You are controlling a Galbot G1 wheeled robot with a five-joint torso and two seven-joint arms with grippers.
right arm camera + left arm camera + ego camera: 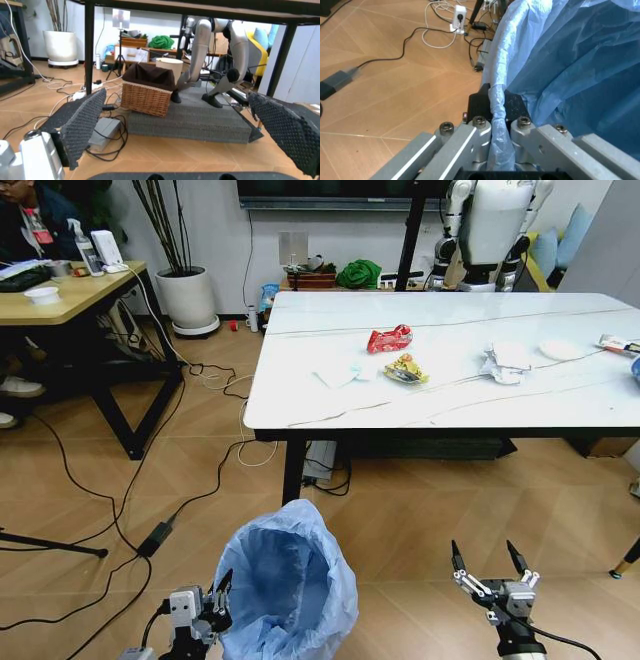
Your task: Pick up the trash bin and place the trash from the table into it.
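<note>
The trash bin (pixel 290 580), lined with a crinkled light-blue bag, is low in front of me, before the table (pixel 300 405). My left gripper (pixel 215 605) is at its left rim; in the left wrist view the left gripper (pixel 496 101) is shut on the bin's bag-covered rim (pixel 500 75). My right gripper (pixel 490 565) hangs open to the right of the bin, apart from it, its pads (pixel 82 123) wide apart. On the table lie a red wrapper (pixel 389 338), a yellow wrapper (pixel 405 369), white tissues (pixel 338 370), more tissues (pixel 508 362), a white disc (pixel 560 350) and a thin tube (pixel 617 343).
A yellow wooden desk (pixel 70 295) and a white plant pot (pixel 187 298) stand at the left. Cables and a power adapter (pixel 155 537) lie on the wooden floor. Another robot (pixel 490 225) stands behind the table. A wicker basket (pixel 147 93) sits beside the other robot's feet.
</note>
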